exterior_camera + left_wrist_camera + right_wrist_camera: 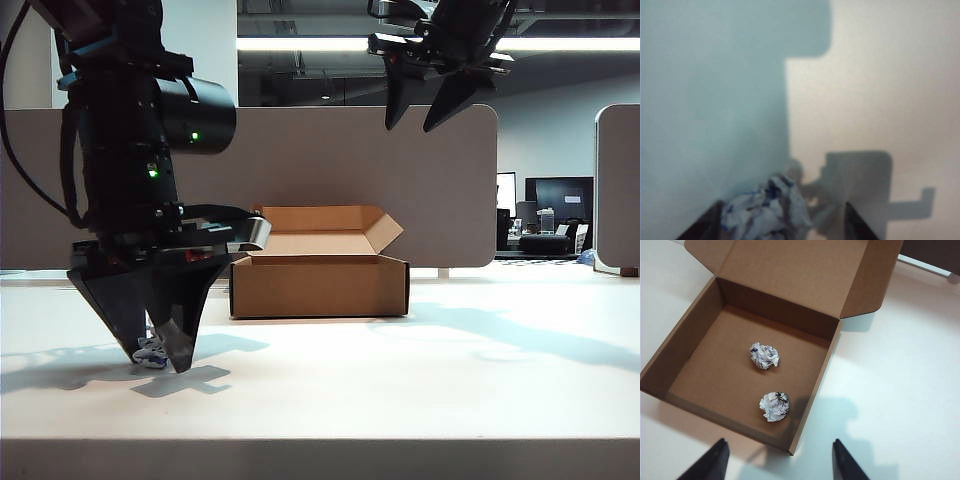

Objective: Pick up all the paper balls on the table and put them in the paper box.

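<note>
- since the left gripper (160, 350) stands low on the table (420, 380) with its fingers spread wide about the last paper ball (765, 212) and nothing yet held, i would close slowly and keep the wad centred between the tips
- lift straight up before swinging toward the paper box (320, 272), so the front wall is cleared
- right gripper (776, 460) hangs high above the box, jaws partly apart and empty
- count: three paper balls, one on the table by the left tips, two in the box (764, 355) (774, 406); one box; two grippers
</note>
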Action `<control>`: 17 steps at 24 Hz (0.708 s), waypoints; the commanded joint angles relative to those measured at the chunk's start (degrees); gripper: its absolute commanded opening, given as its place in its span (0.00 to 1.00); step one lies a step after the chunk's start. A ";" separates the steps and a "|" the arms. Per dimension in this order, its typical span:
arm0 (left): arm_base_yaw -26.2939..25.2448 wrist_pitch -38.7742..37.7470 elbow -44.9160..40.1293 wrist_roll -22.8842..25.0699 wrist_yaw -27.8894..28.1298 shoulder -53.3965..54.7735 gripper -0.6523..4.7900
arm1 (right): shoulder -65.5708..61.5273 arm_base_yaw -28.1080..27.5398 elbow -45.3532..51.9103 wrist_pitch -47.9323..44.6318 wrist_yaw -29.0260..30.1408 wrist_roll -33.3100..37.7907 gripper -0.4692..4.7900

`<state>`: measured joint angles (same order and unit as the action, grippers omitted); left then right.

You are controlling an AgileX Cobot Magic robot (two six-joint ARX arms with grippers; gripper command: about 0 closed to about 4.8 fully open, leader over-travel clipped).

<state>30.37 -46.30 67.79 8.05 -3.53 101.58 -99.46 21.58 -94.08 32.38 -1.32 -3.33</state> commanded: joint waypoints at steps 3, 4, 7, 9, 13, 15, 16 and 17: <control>0.02 1.68 0.04 -0.15 -0.11 -0.07 0.44 | 0.44 0.02 -0.37 -0.83 -0.26 -1.40 0.63; 0.02 1.99 0.04 -0.15 -0.13 -0.07 0.44 | 0.44 0.02 -0.37 -0.83 -0.26 -1.42 0.63; 0.02 3.15 0.50 -0.13 -0.09 -0.07 0.44 | 0.44 -0.02 -0.37 -0.85 -0.28 -1.46 0.63; 0.00 3.89 1.55 -0.13 -0.07 -0.07 0.44 | 0.44 -0.48 -0.37 -0.85 -0.28 -1.64 0.63; 0.00 12.79 9.51 0.28 2.54 -0.07 0.44 | 0.44 -2.21 -0.37 -0.85 -0.24 -1.55 0.61; -0.11 21.86 12.96 -0.02 4.24 -0.04 0.44 | 0.44 -3.04 -0.37 -0.76 -0.22 -1.36 0.61; -0.42 25.70 14.32 -0.26 5.22 0.15 0.44 | 0.44 -3.39 -0.37 -0.57 -0.02 -1.22 0.61; -0.46 28.85 15.78 -0.90 5.99 0.72 0.44 | 0.44 -3.54 -0.37 -0.28 -0.04 -1.20 0.61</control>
<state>30.02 -23.68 81.93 7.99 0.78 101.95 -99.46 18.06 -94.08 32.47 -1.50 -4.75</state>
